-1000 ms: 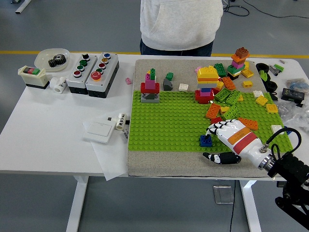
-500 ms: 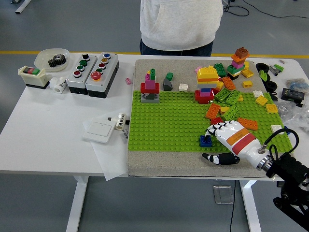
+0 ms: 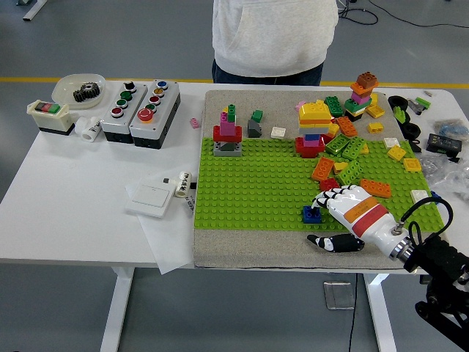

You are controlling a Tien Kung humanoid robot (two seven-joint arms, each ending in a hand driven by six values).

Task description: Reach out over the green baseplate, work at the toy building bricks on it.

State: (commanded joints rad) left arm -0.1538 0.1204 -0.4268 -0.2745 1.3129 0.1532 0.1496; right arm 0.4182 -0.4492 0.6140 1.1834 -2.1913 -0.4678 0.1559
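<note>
The green baseplate (image 3: 256, 183) lies on a beige mat in the middle of the table. My right hand (image 3: 331, 209), white with an orange and a red band, hovers over its near right corner. Its fingers (image 3: 326, 196) are spread and hold nothing, and the thumb (image 3: 333, 241) lies out over the mat. A small blue brick (image 3: 312, 213) sits on the plate just left of the fingertips, close to them or touching. A red, pink and green tower (image 3: 228, 132) stands at the plate's far left. Loose bricks (image 3: 344, 147) are piled at the far right.
A person in a light sweater (image 3: 275, 37) stands at the far side. Two button boxes (image 3: 139, 110), a bowl with a gear (image 3: 79, 89) and a switch box (image 3: 49, 116) occupy the left. A white plate switch (image 3: 151, 195) lies on paper. Dark clutter (image 3: 440, 136) crowds the right edge.
My right hand has hardly moved; its fingers stay spread beside the blue brick. Nothing else has moved.
</note>
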